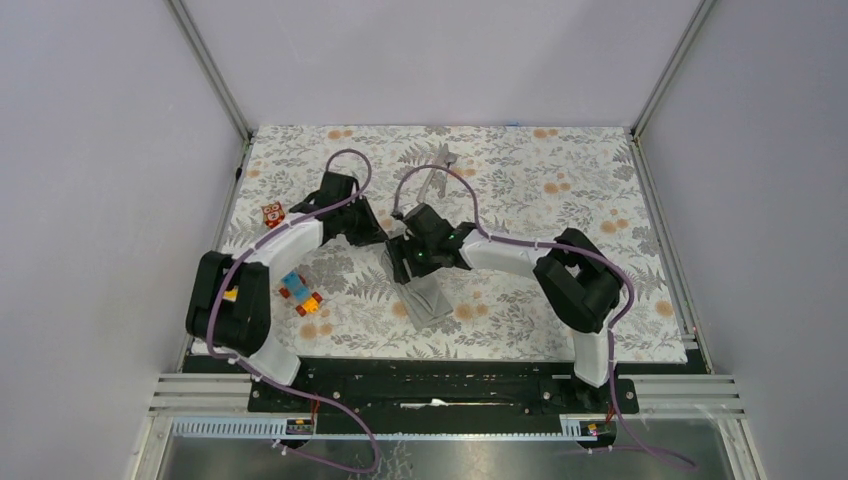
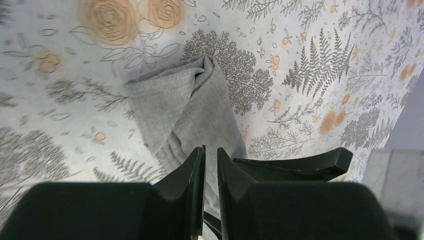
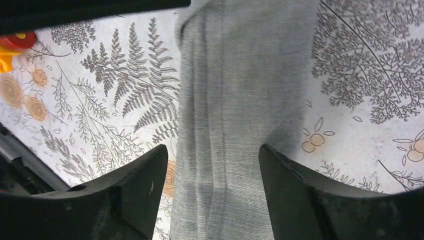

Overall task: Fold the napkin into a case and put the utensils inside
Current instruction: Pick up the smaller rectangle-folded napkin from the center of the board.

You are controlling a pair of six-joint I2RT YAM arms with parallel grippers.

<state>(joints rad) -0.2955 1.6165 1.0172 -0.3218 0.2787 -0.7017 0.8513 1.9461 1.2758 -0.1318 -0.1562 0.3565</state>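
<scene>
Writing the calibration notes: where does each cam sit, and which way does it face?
Top external: fixed above and behind the bases, facing down and forward over the tablecloth; shows the left arm, right arm and napkin.
Left wrist: on the left arm, looking down past the left tool, fingers nearly together, at the napkin.
Right wrist: on the right arm, looking steeply down through the right tool, fingers wide either side of the napkin.
Shared: both wrist views see the same napkin on the tablecloth.
</scene>
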